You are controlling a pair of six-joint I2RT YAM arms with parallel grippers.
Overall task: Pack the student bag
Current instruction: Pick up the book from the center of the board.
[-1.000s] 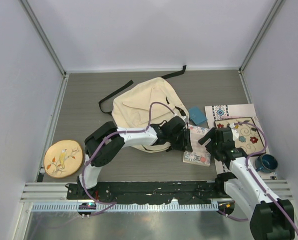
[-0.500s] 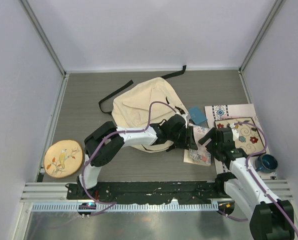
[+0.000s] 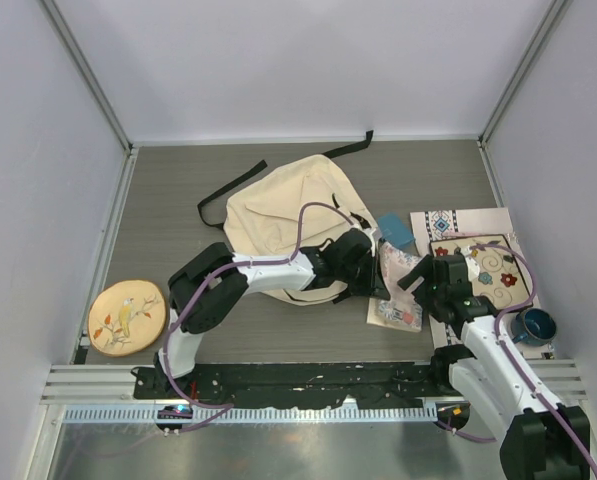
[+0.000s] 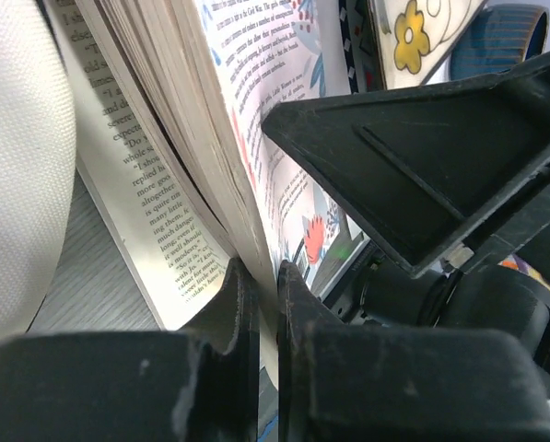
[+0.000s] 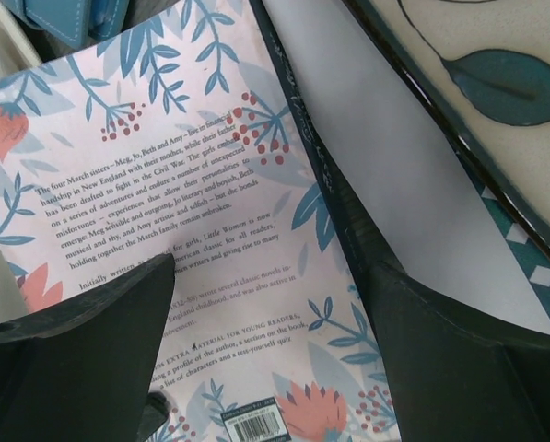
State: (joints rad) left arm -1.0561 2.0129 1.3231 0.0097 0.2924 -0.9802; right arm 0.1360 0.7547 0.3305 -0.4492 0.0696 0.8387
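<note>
The student bag (image 3: 278,212), cream with black straps, lies in the middle of the table; its cloth fills the left edge of the left wrist view (image 4: 17,157). A paperback book (image 3: 398,298) with a pink floral cover lies just right of the bag. My left gripper (image 3: 378,278) (image 4: 263,273) is shut on the book's (image 4: 228,120) cover edge, and the pages fan open above the fingers. My right gripper (image 3: 419,284) (image 5: 273,267) hangs open over the book's back cover (image 5: 164,184), with nothing between its fingers.
A blue pouch (image 3: 394,231) (image 5: 67,18) lies just behind the book, right of the bag. A patterned mat (image 3: 475,262) and a dark blue mug (image 3: 533,325) sit at the right. A round bird plaque (image 3: 127,316) lies near the left wall.
My left gripper has shut on the book's edge, tilting that edge up off the table. The right arm has stayed put.
</note>
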